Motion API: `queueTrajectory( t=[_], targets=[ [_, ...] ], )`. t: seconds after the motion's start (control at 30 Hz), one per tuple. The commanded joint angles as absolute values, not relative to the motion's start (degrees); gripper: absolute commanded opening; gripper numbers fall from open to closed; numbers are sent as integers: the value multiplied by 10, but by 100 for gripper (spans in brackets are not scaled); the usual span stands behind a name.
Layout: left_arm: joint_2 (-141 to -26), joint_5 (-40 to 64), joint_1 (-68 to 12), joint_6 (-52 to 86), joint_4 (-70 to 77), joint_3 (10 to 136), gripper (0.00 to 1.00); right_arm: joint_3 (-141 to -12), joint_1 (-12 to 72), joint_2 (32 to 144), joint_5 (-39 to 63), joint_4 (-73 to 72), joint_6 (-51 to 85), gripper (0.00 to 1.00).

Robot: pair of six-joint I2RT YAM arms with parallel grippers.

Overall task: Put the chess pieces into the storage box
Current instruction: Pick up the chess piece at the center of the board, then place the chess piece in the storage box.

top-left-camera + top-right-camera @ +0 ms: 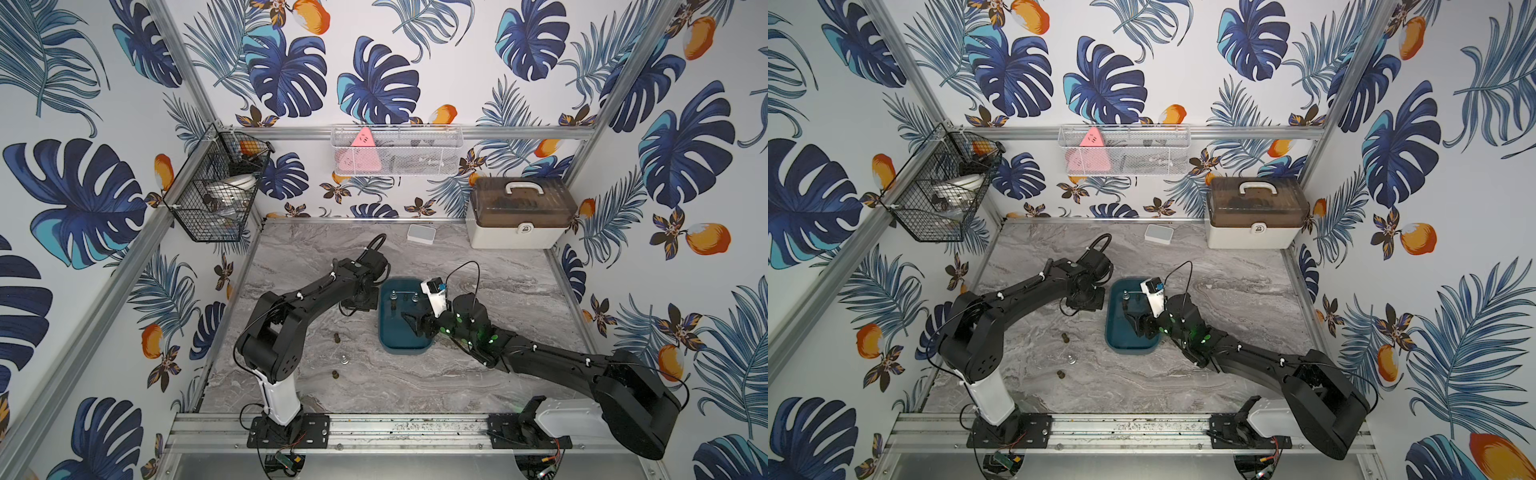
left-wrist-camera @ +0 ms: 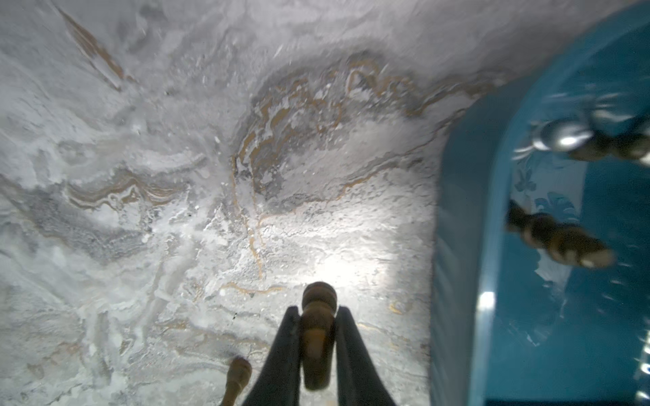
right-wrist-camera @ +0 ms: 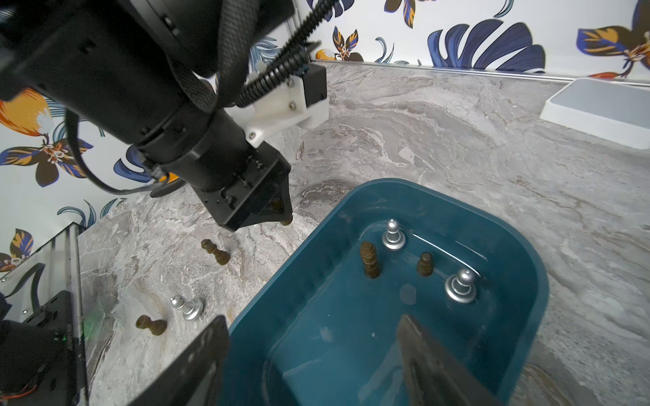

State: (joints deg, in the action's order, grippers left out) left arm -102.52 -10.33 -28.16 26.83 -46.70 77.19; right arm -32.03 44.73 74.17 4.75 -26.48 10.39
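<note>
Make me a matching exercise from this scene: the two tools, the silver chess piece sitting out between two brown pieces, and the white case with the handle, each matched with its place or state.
Things:
1. left tool
2. right tool
3. silver chess piece between two brown pieces
4. white case

Places or states:
A. open, above the storage box
B. at a far corner of the table
C. shut on a brown chess piece
D. on the bare table, outside the storage box

Pairs: 1-C, 2-A, 3-D, 4-B
</note>
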Motion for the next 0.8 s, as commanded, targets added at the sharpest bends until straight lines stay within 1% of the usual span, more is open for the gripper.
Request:
queueTrajectory(
  t=[0.0,0.07,0.17,0.33,0.57,0.77],
  targets=[
    [-1015,-131,-305,256,-513,811,15,-312,447,720,-8,-276,133,78],
    [-1017,-143,-330,257,-528,843,15,-294,448,699,-42,-289,135,78],
    [-1028,-134,-361,257,-531,887,15,-273,447,679,-80,-302,137,79],
    [-1073,-123,-403,255,-537,946,16,-267,446,675,-121,-300,160,79],
    [-1134,-102,-424,251,-519,975,15,-260,441,664,-155,-297,176,79],
    [-1164,-103,-424,247,-505,977,15,-239,439,628,-190,-307,181,79]
  ],
)
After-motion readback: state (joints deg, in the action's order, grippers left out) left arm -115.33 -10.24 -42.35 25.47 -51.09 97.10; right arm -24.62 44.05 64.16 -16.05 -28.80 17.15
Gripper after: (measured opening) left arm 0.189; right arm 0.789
